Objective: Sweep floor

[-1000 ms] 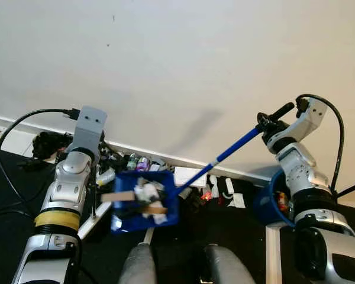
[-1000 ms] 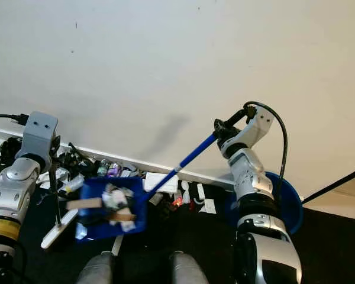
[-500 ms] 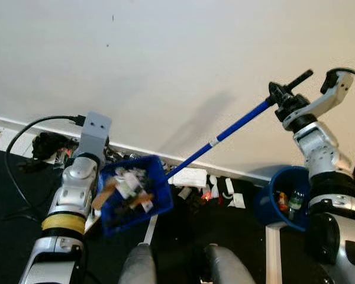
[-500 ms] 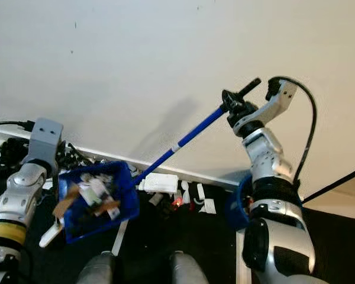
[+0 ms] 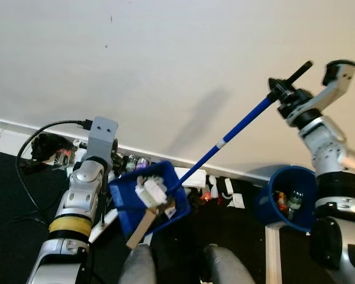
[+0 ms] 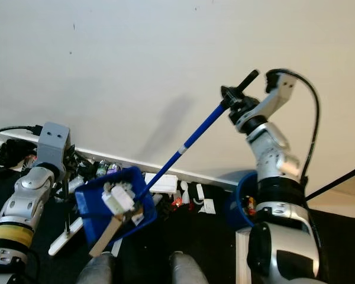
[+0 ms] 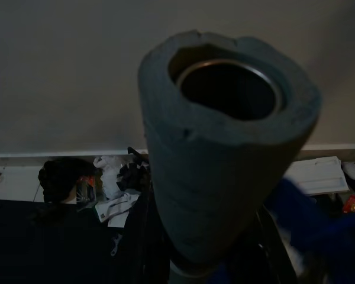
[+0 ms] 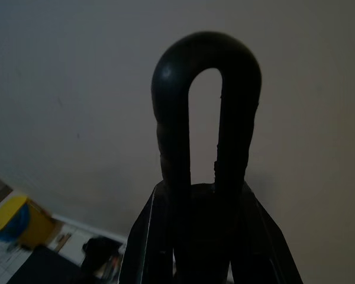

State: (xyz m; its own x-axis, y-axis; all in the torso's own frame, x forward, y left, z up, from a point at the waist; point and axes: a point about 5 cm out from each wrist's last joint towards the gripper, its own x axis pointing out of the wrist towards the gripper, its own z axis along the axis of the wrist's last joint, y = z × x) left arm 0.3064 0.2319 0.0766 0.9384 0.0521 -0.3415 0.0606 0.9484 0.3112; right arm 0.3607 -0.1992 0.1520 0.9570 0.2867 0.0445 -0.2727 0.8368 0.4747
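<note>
A blue dustpan [image 5: 148, 198], loaded with scraps and tilted at lower centre, is held aloft by its long, stiff handle [image 5: 236, 127], clamped in the right gripper [image 5: 282, 94] at upper right. Spillage is judged likely. The left gripper's [image 5: 100, 155] jaws cannot be made out.

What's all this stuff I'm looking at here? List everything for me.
dustpan: one, blue, lifted and tilted, full of scraps, on a long blue handle
bucket: one, blue, on the floor by the right arm, some rubbish inside
litter: many small pieces, mixed colours, along the skirting
broom pole: one, grey, upright in the left gripper
wall: white
floor: black
left gripper: shut on the pole
right gripper: shut on the handle's black end
</note>
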